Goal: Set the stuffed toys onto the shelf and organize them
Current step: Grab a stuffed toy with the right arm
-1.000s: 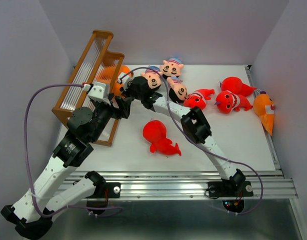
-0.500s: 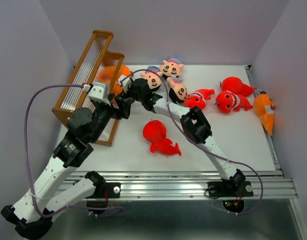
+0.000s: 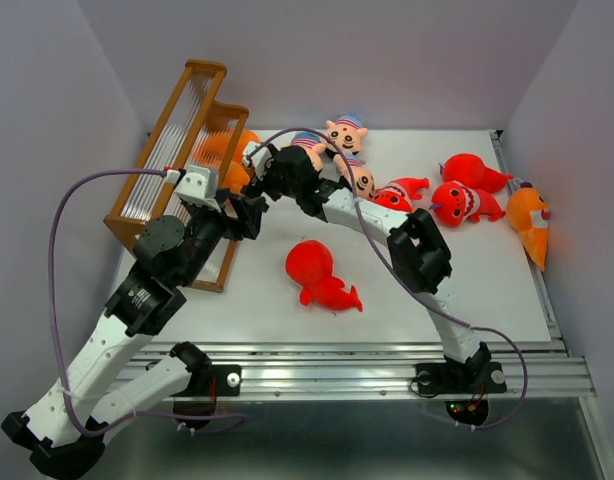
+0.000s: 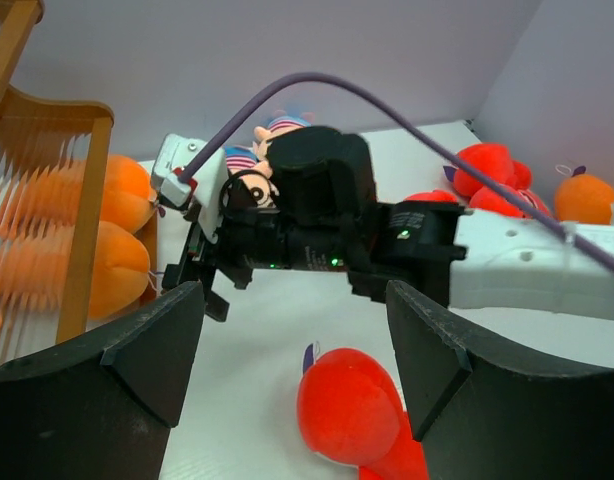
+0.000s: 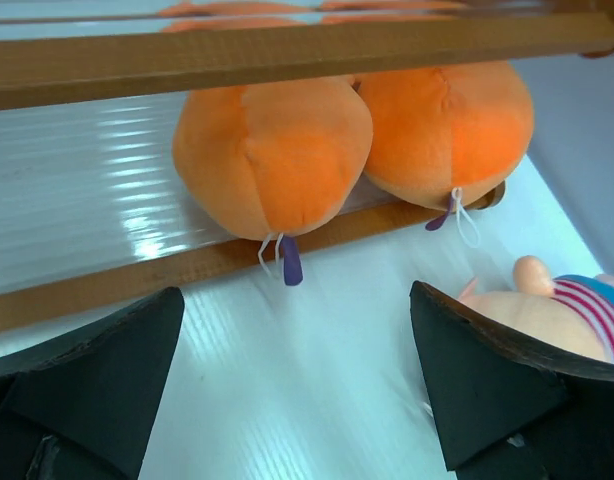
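Right jaws, spread and empty, face two orange toys (image 5: 272,150) sitting on the shelf (image 3: 177,140) at upper left. Left jaws, also apart and empty, hang over the desk (image 3: 467,290) near a red toy (image 3: 317,272).

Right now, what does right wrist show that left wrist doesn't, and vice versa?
Right wrist only: hanging tags under the two orange toys, framed by the open right gripper. Left wrist only: the right arm, a red toy on the table ahead of the open left gripper, other red toys and a third orange toy beyond. Both: the two shelved orange toys, the shelf, a striped-cap doll head.
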Action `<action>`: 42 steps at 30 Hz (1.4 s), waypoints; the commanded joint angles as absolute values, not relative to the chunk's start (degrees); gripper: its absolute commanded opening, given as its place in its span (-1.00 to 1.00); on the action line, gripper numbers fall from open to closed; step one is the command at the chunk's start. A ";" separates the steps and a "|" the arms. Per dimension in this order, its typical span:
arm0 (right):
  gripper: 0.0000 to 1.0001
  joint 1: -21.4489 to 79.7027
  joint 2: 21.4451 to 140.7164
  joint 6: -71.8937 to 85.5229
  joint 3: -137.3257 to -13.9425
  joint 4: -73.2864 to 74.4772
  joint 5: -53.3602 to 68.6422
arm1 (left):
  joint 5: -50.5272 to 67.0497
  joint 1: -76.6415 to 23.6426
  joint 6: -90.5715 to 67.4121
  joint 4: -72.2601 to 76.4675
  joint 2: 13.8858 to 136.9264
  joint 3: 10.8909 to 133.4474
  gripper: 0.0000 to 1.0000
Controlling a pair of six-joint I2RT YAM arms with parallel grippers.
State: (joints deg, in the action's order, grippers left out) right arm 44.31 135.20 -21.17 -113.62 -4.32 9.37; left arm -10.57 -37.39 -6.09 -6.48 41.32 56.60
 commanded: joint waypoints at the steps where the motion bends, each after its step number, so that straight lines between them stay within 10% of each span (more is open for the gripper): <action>1: 1.00 44.65 124.13 -26.97 -109.79 1.65 12.99 | -9.76 -37.35 -6.42 -5.27 40.87 55.99 0.68; 9: 1.00 40.70 109.35 -35.07 -100.05 34.61 26.98 | -5.63 -37.35 -5.80 -5.10 41.66 53.62 0.69; 25: 1.00 5.48 68.74 -20.75 -65.31 37.44 9.09 | -0.35 -37.18 -2.29 6.58 42.19 41.67 0.82; 42: 1.00 -17.40 86.65 -13.01 -72.42 25.06 -11.33 | -3.86 -37.27 -1.93 1.58 40.96 39.55 0.82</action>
